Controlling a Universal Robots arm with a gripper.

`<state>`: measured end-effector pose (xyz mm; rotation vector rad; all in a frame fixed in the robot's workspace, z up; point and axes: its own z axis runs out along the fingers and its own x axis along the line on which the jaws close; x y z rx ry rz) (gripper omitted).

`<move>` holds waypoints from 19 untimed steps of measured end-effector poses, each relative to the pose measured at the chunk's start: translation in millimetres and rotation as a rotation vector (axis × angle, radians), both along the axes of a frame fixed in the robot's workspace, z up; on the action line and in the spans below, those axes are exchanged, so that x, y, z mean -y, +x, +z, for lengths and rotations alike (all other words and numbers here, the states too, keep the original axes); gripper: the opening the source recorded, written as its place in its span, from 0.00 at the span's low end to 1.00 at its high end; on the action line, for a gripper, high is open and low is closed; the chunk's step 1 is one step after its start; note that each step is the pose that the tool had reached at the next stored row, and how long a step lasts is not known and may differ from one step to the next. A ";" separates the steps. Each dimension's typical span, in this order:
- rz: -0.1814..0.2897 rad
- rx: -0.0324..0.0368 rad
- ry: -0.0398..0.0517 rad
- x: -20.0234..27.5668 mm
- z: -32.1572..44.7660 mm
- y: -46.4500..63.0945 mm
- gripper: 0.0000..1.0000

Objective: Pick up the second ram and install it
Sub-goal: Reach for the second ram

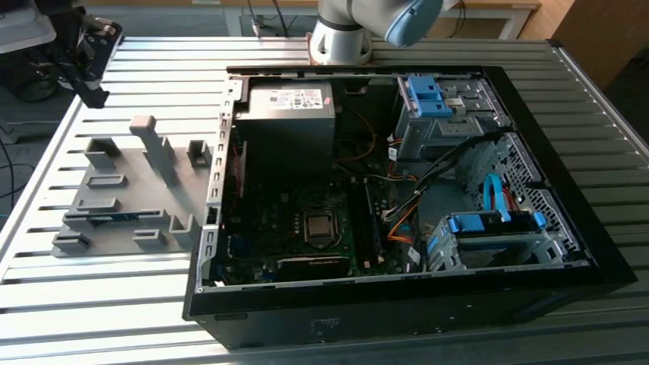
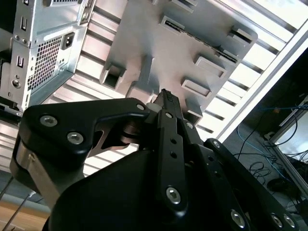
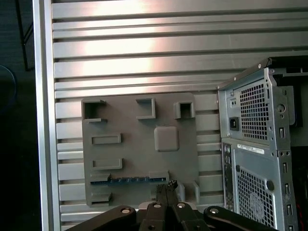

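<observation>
Blue against grey plastic, the second ram (image 3: 130,179) stands on its long edge in the holder fixture (image 3: 144,154), seated along the row of slots at one edge of that fixture. In the exterior view the same stick (image 1: 106,217) shows as a short blue strip low in the fixture (image 1: 127,201). The fixture sits on the slatted aluminium table (image 1: 102,304) between the table's edge on the exterior view's left and the open computer case (image 1: 598,251).

Its long axis runs with the table's slats, one end pointing at the case and the other at that left edge.

The pincer (image 3: 166,185) hangs over the fixture, apart from it. In both wrist views its tips are drawn together with nothing between them (image 2: 166,95). In the first wrist view the tips line up with the stick's case-side end, so nearly all of its length stretches away from the pincer toward the table's edge. The stick's middle therefore lies off to one side of the tips along the slats, and below them.

I judge the pick-up as not yet made: the stick rests untouched in its holder.
</observation>
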<state>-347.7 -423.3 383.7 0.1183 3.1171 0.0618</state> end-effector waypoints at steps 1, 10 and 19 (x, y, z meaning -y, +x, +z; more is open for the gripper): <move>0.000 -0.0001 -0.0001 1.1 0.0 -2.0 0.11; 0.000 -0.0001 -0.0007 12.8 -0.3 -14.3 0.11; 0.000 -0.0001 -0.0007 13.1 -0.3 -16.0 0.11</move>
